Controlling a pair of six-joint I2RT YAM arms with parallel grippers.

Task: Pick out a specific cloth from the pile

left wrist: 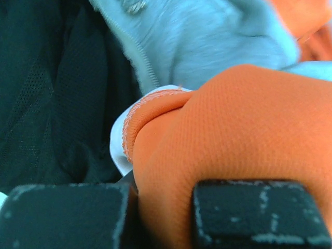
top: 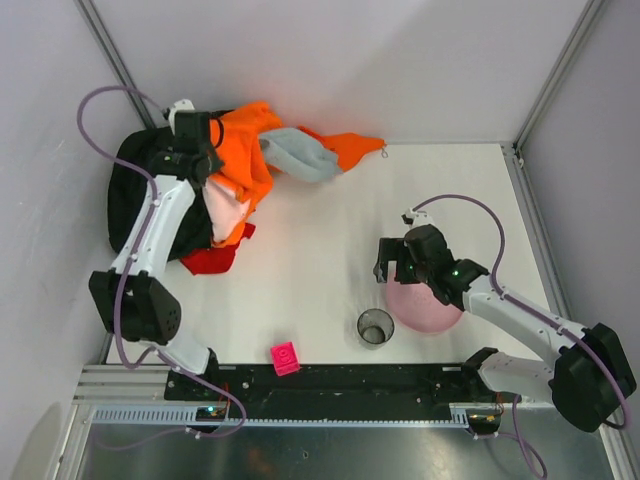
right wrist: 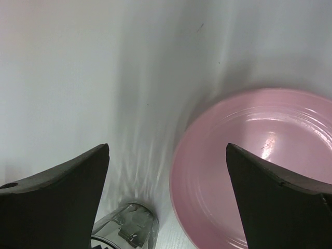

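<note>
Right gripper (top: 393, 268) gapes over pink plate (top: 430, 312) beside glass (top: 375, 327).

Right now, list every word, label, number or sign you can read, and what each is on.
No text can be read anywhere.
The pile, pink plate, clear cup and small pink block show no print.
A pale mark on the grey garment, left wrist view, is too blurred to read.
</note>
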